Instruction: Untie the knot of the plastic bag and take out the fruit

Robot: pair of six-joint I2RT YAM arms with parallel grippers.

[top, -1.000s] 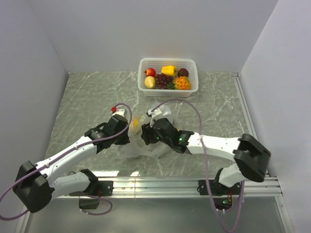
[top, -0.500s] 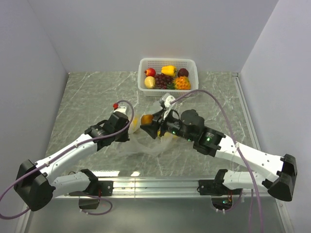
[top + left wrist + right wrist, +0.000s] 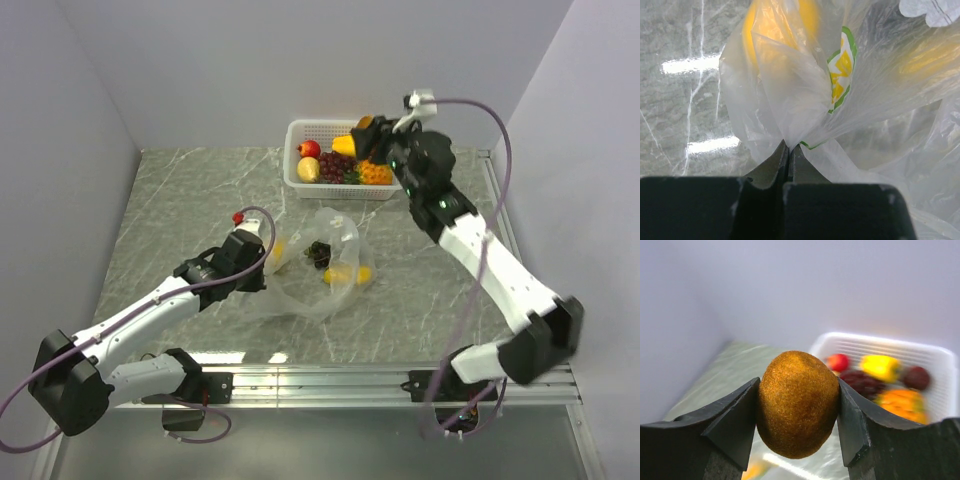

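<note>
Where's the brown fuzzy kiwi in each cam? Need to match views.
Top external: brown fuzzy oval kiwi at upper centre, held by the right gripper over the far side of the white slatted plastic basket.
Left wrist: not in it; the clear crinkly plastic bag shows.
Right wrist: centre frame, between the jaws.
Shared landmark: the basket, seen in the top and right wrist views.

Brown speckled kiwi [image 3: 797, 405]; clear plastic bag [image 3: 790, 100] w/ yellow-green print; white basket [image 3: 330, 189]; grey-green marble table [image 3: 180, 200].
</note>
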